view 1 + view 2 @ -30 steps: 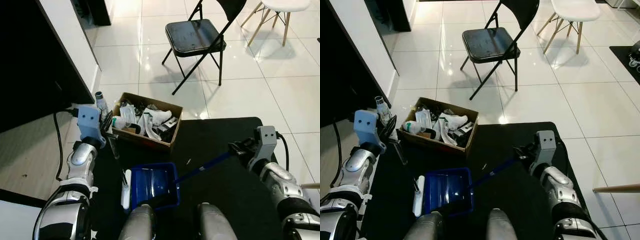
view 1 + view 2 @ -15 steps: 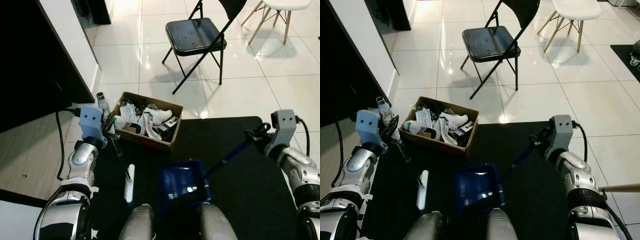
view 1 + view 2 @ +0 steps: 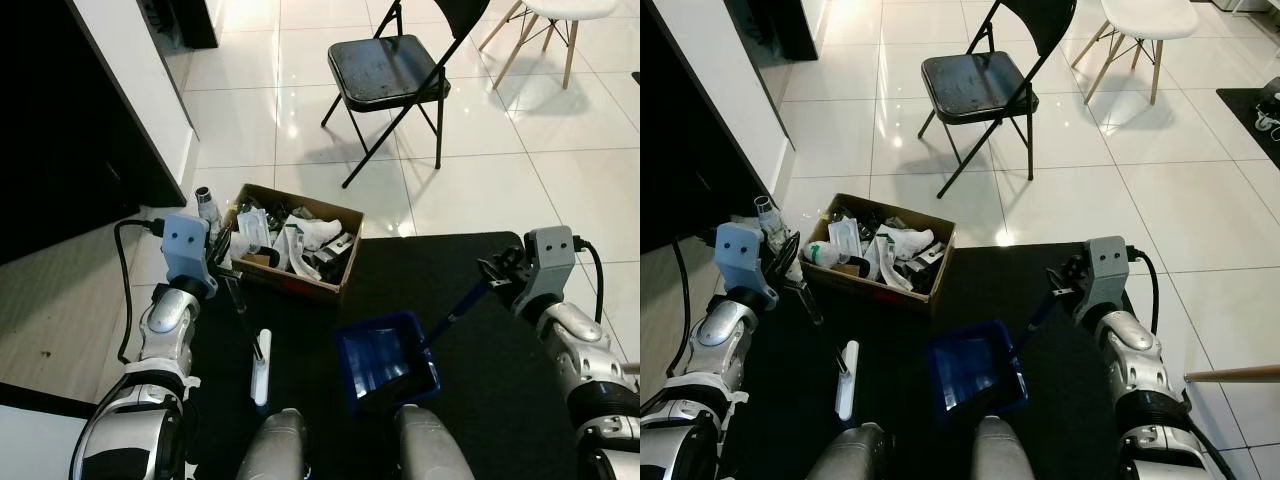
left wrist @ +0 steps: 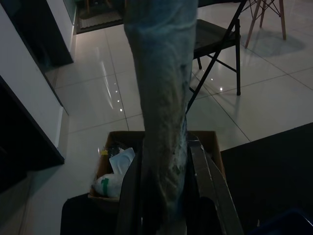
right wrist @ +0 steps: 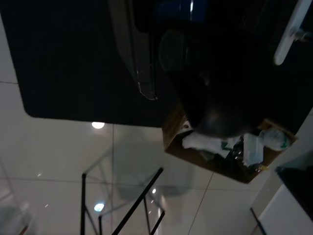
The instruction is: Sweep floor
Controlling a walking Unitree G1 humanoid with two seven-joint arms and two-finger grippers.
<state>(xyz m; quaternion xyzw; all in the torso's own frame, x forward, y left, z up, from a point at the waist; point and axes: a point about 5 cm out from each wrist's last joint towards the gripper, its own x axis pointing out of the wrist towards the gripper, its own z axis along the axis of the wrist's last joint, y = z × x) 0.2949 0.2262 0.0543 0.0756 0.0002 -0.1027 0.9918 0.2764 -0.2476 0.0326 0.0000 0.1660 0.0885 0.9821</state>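
1. Two tools are in play: the right pincer (image 3: 1064, 283) is clamped on the blue handle of the dustpan (image 3: 976, 379), and the left pincer (image 3: 222, 262) is closed around the thin dark handle of the brush (image 3: 260, 366), whose white head rests on the black mat (image 3: 1060, 380) beside the robot's left leg

2. Dustpan and brush head sit apart on the mat, the pan tilted and lying in front of the robot's legs, the brush to its left

3. A cardboard box (image 3: 290, 245) full of scraps stands at the mat's far left corner, just beyond the brush; a folding chair (image 3: 390, 70) stands further off on the white tile floor (image 3: 1200, 200)

4. To sweep well, I judge the pan's open lip should lie flat on the mat, facing the brush, with the handle kept low so no gap lets dirt slip under

5. Short strokes of the brush toward the lip seem best, with the pan held steady against them

6. Risk: a long sideways stroke may knock the box
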